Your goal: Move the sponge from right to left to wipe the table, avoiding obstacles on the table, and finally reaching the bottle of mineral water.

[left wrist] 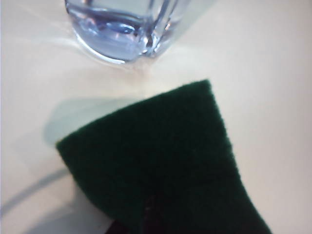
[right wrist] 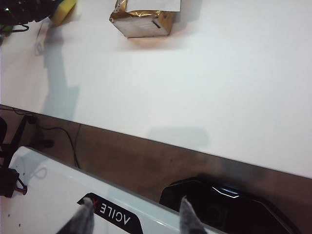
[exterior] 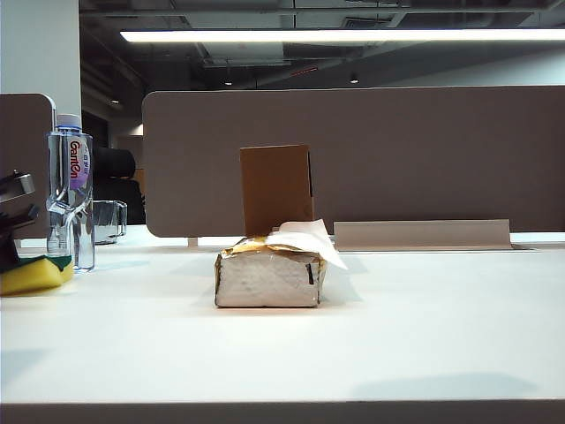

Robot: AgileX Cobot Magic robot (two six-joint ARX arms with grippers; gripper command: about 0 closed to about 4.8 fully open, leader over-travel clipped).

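Observation:
The yellow sponge [exterior: 31, 276] with its dark green layer [left wrist: 156, 161] on top rests on the white table [exterior: 397, 327] at the far left. My left gripper [exterior: 12, 252] is shut on it, its jaws hidden by the sponge in the left wrist view. The bottle of mineral water [exterior: 71, 190] stands upright just beside the sponge, and its clear base [left wrist: 124, 29] lies a short gap from the sponge's edge. The obstacles stand mid-table: the tissue pack [exterior: 269, 276] and the brown cardboard box [exterior: 276, 188] behind it. My right gripper [right wrist: 136, 217] hangs open and empty off the table's front edge.
A short clear glass container [exterior: 108, 221] stands behind the bottle. Grey-brown divider panels [exterior: 397, 159] close the back of the table. In the right wrist view the tissue pack [right wrist: 144, 19] and sponge [right wrist: 63, 10] lie far off, with the robot's white base [right wrist: 58, 195] beneath the fingers.

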